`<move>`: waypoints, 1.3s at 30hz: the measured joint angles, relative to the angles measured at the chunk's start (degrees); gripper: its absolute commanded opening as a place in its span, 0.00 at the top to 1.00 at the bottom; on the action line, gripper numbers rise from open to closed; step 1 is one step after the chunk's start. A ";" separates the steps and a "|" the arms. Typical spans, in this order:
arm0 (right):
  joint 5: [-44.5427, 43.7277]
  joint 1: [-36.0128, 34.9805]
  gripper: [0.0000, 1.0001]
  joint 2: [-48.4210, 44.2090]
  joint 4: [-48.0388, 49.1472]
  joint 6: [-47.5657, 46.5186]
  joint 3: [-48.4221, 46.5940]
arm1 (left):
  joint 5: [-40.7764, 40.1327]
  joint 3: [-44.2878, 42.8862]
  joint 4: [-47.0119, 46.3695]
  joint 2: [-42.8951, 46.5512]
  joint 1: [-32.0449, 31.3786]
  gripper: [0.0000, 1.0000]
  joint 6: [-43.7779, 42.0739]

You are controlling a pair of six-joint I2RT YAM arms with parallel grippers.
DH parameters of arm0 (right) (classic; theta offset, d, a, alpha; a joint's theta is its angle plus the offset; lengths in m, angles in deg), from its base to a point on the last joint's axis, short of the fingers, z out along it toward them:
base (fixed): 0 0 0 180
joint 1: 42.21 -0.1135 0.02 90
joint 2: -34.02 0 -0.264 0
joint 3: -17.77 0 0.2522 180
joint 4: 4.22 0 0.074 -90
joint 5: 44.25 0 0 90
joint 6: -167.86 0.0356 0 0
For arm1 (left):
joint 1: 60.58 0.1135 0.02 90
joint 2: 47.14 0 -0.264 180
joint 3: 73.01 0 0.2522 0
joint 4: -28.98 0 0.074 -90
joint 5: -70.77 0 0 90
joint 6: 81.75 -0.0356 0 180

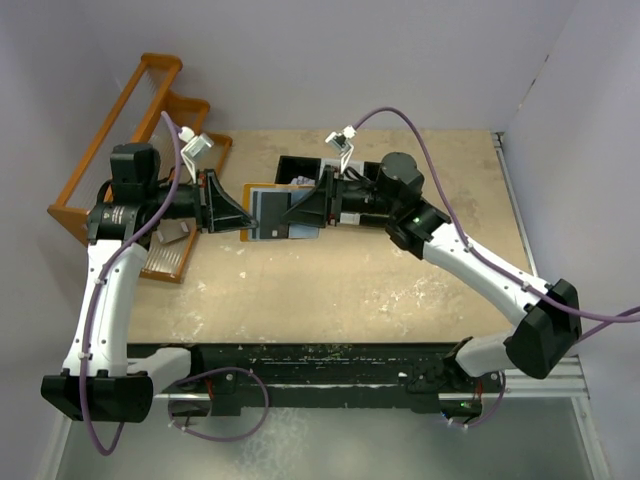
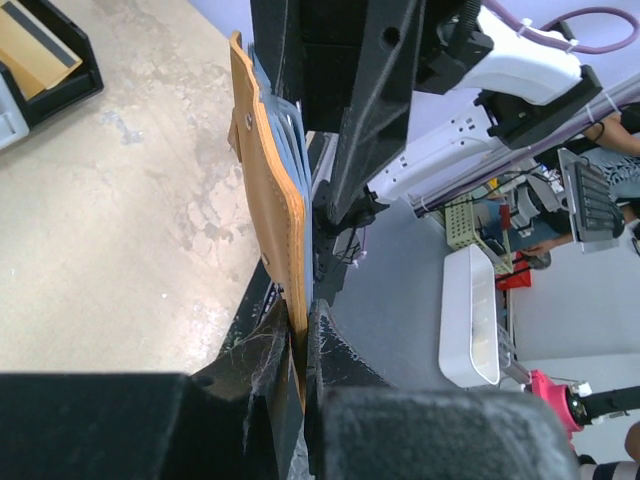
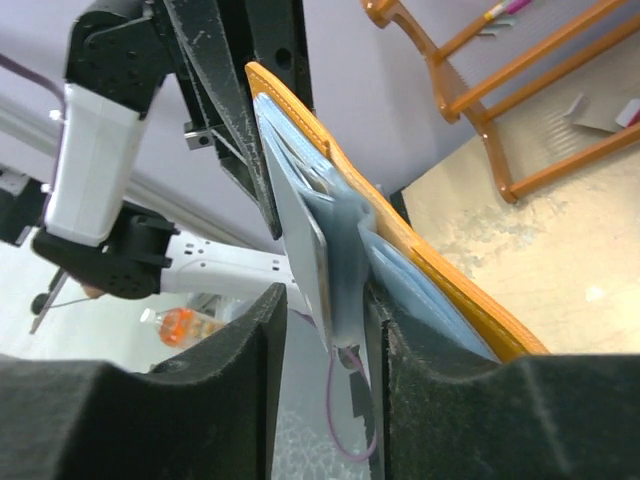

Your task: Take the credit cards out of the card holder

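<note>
Two grippers meet at the small tan-orange leather-like bifold card holder (image 2: 270, 200), which is spread open between them. The left gripper (image 2: 300, 322) has its fingers pressed together on the holder's stitched tan edge, pinching it. The right gripper (image 3: 325, 310) has its fingers part-spread either side of a thin grey credit card (image 3: 305, 260) standing out of the holder's pale blue-grey inside. Whether they press on it, I cannot tell.
</note>
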 measured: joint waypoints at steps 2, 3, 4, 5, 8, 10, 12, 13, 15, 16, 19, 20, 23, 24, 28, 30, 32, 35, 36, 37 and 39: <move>2.40 0.79 0.70 0.00 3.26 2.10 0.83 | 1.14 0.00 -0.52 -0.02 0.00 1.00 0.52; 3.45 1.11 0.71 0.00 5.11 3.23 1.44 | 1.53 0.00 -0.70 -0.02 0.00 1.00 0.59; 4.31 1.44 0.72 0.00 6.75 4.33 2.05 | 1.97 0.00 -0.81 -0.02 -0.02 1.00 0.76; 5.35 1.79 0.74 0.02 8.55 5.51 2.71 | 2.21 0.00 -0.81 -0.02 -0.02 1.00 0.96; 6.99 2.19 0.76 0.26 12.63 8.26 3.41 | 2.45 0.00 -0.76 -0.02 -0.09 1.00 1.07; 7.80 2.21 0.82 0.28 14.67 9.33 3.45 | 2.47 0.00 -0.76 -0.02 -0.09 1.00 1.07; 8.46 2.23 0.87 0.28 16.41 10.21 3.48 | 2.51 0.00 -0.76 -0.02 -0.09 1.00 1.09; 8.50 2.29 0.91 0.28 16.85 10.54 3.56 | 2.51 0.00 -0.76 -0.02 -0.09 1.00 1.09; 8.72 2.47 0.96 0.26 18.03 11.15 4.02 | 2.64 0.00 -0.79 -0.02 -0.09 1.00 1.09; 8.74 2.49 0.97 0.26 18.08 11.30 4.20 | 2.67 0.00 -0.79 -0.02 -0.09 1.00 1.09; 8.76 2.69 0.98 0.26 18.51 11.67 4.76 | 2.91 0.00 -0.79 -0.02 -0.09 1.00 1.11; 8.83 2.82 0.99 0.26 18.62 11.72 4.92 | 2.97 0.00 -0.76 -0.02 -0.09 1.00 1.14; 9.09 2.86 1.00 0.26 18.84 11.87 5.09 | 3.32 0.00 -0.85 -0.02 -0.09 0.94 1.49; 9.22 2.86 1.00 0.26 18.88 11.91 5.09 | 3.45 0.00 -0.98 -0.02 -0.09 0.91 1.99; 8.83 2.86 1.00 0.26 18.88 12.00 5.09 | 4.46 0.52 -2.14 0.02 -0.09 0.81 3.56; 8.07 2.84 1.00 0.26 18.88 11.96 5.09 | 4.94 0.94 -2.75 0.02 -0.09 0.78 4.07; 7.34 2.80 1.00 0.31 18.82 11.91 5.09 | 5.49 1.25 -3.52 0.02 -0.09 0.73 4.72; 6.01 2.78 1.00 0.37 18.71 11.67 5.09 | 6.05 1.44 -4.37 0.02 -0.09 0.73 5.51; 5.49 2.71 1.00 0.37 18.43 11.58 5.09 | 6.16 1.49 -4.66 0.04 -0.09 0.74 5.57; 5.07 2.69 1.00 0.37 18.08 11.39 5.09 | 6.21 1.57 -4.94 0.09 -0.09 0.75 5.64; 4.42 2.43 1.00 0.39 17.44 10.95 5.09 | 6.23 1.75 -5.51 0.15 -0.09 0.79 6.05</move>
